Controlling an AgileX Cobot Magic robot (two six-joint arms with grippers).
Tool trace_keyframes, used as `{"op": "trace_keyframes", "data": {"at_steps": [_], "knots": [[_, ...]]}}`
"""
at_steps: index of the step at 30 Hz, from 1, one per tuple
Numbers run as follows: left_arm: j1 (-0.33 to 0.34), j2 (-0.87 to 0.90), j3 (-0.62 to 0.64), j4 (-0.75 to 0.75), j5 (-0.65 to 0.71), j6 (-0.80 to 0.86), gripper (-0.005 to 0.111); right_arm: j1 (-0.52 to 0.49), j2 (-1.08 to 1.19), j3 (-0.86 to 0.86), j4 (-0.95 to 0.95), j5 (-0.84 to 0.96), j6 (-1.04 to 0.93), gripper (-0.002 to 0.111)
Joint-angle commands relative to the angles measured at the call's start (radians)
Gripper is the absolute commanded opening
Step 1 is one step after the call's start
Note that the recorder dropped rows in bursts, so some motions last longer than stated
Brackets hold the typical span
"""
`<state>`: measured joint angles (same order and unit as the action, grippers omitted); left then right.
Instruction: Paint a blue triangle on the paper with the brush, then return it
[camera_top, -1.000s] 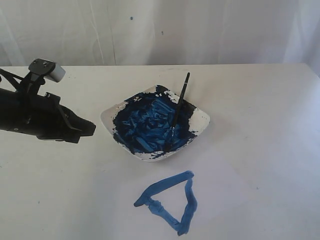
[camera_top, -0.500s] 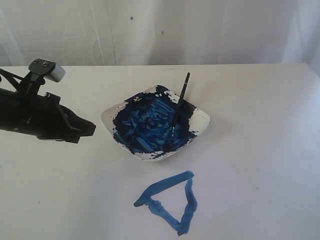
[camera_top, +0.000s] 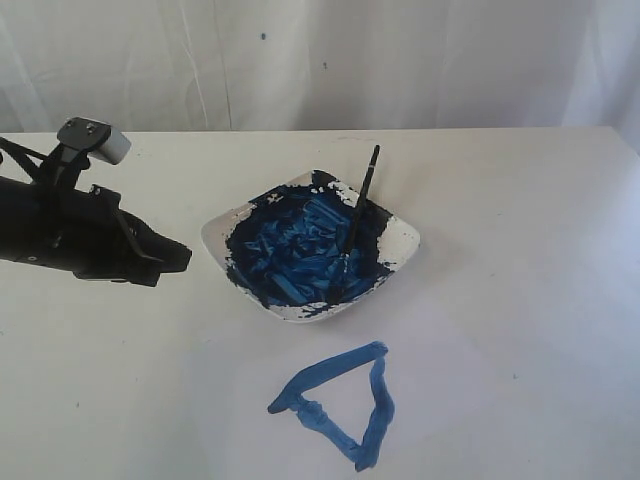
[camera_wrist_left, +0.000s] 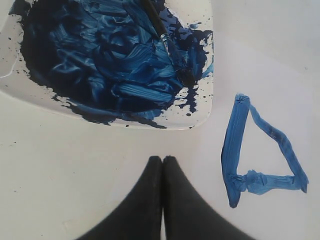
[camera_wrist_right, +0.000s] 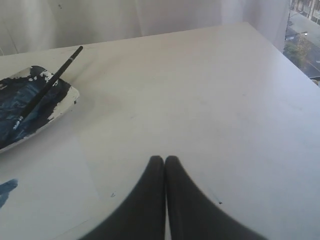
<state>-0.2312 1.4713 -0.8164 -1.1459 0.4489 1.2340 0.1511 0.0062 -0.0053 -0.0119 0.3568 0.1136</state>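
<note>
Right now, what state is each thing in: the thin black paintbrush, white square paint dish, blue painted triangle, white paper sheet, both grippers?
White paper sheet: lying flat, painted on.
White square dish: upright, smeared with dark-blue paint.
Thin black paintbrush: resting in the dish, tip in paint, unheld.
Blue triangle: closed outline, on the paper.
Left gripper: shut, empty.
Right gripper: shut, empty.
</note>
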Motion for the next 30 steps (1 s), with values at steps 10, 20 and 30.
{"op": "trace_keyframes", "data": {"at_steps": [10, 20, 30], "knots": [[-0.001, -0.009, 0.005, -0.02, 0.013, 0.0, 0.0, 0.007, -0.006, 0.005, -0.037, -0.009, -0.023, 0.0], [-0.001, -0.009, 0.005, -0.02, 0.013, 0.0, 0.0, 0.007, -0.006, 0.005, -0.011, -0.014, -0.034, 0.0], [-0.001, -0.009, 0.005, -0.02, 0.013, 0.0, 0.0, 0.007, -0.006, 0.005, 0.045, -0.014, -0.031, 0.0]]}}
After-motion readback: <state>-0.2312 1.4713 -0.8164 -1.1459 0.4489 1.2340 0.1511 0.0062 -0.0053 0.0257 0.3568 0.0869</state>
